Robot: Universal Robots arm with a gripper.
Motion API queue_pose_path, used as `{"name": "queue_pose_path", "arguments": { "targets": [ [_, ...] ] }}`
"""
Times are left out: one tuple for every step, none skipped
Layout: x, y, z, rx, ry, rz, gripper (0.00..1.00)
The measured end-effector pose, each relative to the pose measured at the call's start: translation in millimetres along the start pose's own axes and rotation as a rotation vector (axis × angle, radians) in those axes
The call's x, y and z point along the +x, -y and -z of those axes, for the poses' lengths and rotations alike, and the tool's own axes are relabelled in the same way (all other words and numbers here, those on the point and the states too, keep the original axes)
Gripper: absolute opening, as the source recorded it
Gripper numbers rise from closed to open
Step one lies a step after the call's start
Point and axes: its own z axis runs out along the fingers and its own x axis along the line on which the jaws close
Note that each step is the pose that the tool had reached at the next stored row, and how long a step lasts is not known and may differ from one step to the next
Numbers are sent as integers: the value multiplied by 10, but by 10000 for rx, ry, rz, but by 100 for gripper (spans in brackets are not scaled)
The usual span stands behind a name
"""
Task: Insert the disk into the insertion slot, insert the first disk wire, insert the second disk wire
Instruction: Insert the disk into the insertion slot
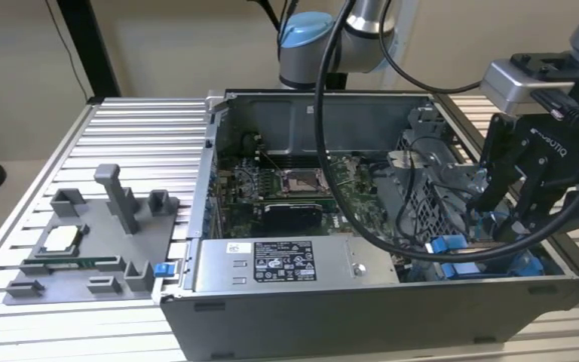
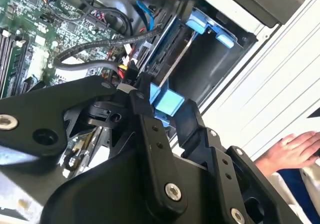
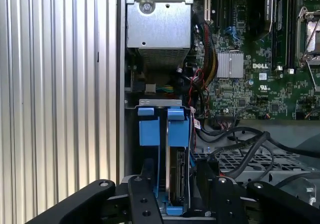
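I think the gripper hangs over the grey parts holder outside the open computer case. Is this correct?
No. In the exterior view the gripper hangs over the insertion slot with blue tabs, inside the open computer case at that view's right. The grey parts holder lies outside the case, at that view's left.

Soft, even overhead room light, ribbed silver aluminium table (image 1: 129,143) shining pale at nine o'clock in the exterior view, washed near white in the second wrist view, open grey metal computer case (image 1: 370,309) dim inside, black jointed gripper (image 2: 164,102) close up, out of focus
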Motion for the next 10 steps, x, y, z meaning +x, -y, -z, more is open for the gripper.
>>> {"name": "queue_pose_path", "arguments": {
  "targets": [
    [0, 0, 0, 0, 0, 0, 100],
    [0, 0, -1, 0, 1, 0, 100],
    [0, 0, 0, 0, 1, 0, 100],
    [0, 0, -1, 0, 2, 0, 100],
    [0, 0, 0, 0, 3, 0, 100],
    [0, 0, 3, 0, 2, 0, 100],
    [0, 0, 7, 0, 1, 0, 100],
    [0, -1, 11, 0, 0, 0, 100],
    [0, -1, 13, 0, 2, 0, 100],
    [0, -1, 16, 0, 2, 0, 100]
  ]
}}
